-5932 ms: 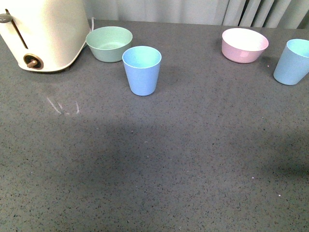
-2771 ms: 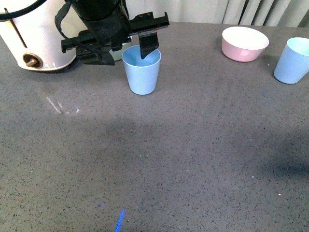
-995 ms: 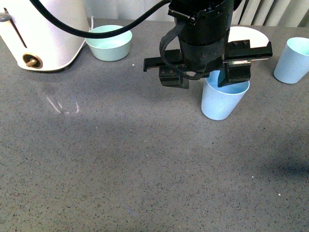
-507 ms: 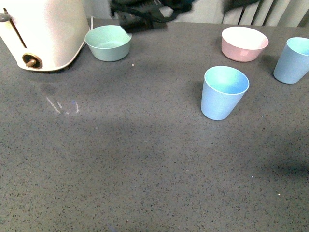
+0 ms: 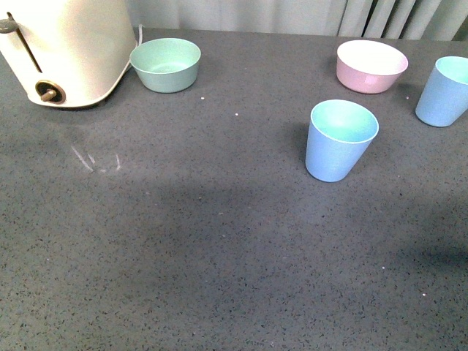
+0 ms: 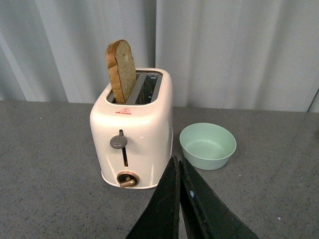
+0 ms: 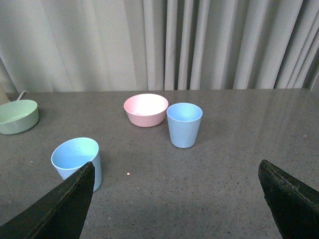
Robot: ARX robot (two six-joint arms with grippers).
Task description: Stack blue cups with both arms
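Speckled grey countertop [image 5: 219, 256], upright blue cup [image 5: 341, 142], pale curtains [image 7: 164, 45] behind

ARX robot, wrist cameras: the left gripper [image 6: 177, 162], its tips held well above the countertop, is a pair of matte black fingers [image 6: 164, 209]. They are flat-sided and blade-like, broad at the root and tapering to narrow points. They meet along one thin dark seam, and a faint grey sheen runs down their facing edges. The right gripper [image 7: 177, 163] appears as two separate charcoal wedges. Each of these fingers [image 7: 65, 209] is wide at the root and narrows to a blunt, angled tip. Their dull, slightly grainy surface catches pale light along the upper edge.
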